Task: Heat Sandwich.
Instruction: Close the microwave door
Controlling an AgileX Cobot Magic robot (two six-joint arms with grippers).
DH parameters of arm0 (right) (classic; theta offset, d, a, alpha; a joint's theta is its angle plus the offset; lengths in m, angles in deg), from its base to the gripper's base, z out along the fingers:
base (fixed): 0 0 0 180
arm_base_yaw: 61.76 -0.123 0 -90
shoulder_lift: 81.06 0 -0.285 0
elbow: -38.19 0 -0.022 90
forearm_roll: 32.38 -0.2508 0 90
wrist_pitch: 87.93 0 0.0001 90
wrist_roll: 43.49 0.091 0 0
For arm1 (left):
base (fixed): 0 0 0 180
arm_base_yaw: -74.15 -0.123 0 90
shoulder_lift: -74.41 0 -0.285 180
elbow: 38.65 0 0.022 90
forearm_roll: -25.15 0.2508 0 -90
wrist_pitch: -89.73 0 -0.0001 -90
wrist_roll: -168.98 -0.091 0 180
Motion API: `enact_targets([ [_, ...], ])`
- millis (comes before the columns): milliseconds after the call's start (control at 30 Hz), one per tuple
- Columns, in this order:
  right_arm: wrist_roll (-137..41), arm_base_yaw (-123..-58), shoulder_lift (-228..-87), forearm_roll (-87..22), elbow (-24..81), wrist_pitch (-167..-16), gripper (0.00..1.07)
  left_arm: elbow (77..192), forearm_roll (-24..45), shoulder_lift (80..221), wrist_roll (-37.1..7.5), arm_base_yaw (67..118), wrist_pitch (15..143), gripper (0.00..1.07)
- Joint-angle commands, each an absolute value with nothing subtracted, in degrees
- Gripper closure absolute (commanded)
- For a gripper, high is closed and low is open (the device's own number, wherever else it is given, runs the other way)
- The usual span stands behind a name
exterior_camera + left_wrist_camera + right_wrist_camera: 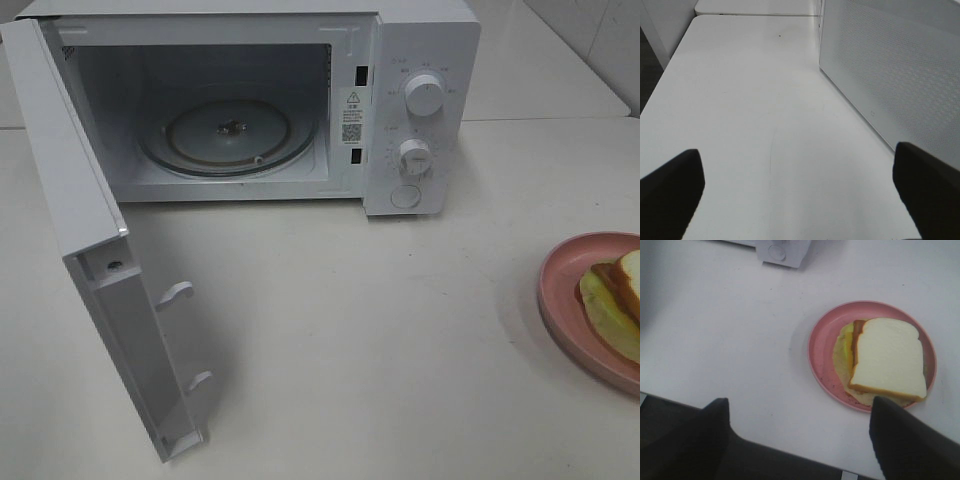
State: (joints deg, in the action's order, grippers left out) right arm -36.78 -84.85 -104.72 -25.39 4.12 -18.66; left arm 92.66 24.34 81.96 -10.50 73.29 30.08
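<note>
The sandwich (618, 295) lies on a round pink plate (560, 300) at the table's right edge, partly cut off in the exterior view. In the right wrist view the sandwich (887, 360) shows white bread on top, with yellow-green and brown filling at its side, on the pink plate (822, 347). My right gripper (800, 402) hovers open above the table, short of the plate, with nothing between its fingers. The left gripper (797, 165) is wide open over bare table beside the microwave's door (890, 70). Neither gripper shows in the exterior view.
The white microwave (420, 100) stands at the back with its door (90, 260) swung open to the left. Inside sits a glass turntable (230, 135). Two knobs (424, 95) are on its right panel. A corner of the microwave (782, 252) appears in the right wrist view.
</note>
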Motion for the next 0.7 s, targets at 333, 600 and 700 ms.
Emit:
enact_targets([
  [333,-38.73,-73.62,-93.37,-25.9,-6.71,-27.71,0.3,92.49,24.34,80.76,-10.33,73.46,30.37,0.1],
  [600,-38.27,-68.87,-88.79,-28.48,-10.04,-28.52,0.31,92.49,24.34,80.76,-10.33,73.46,30.37,0.1],
  [700,-38.27,-67.55,-87.07,-28.54,-10.04,-28.52,0.31,92.49,24.34,80.76,-10.33,73.46,30.37,0.1],
])
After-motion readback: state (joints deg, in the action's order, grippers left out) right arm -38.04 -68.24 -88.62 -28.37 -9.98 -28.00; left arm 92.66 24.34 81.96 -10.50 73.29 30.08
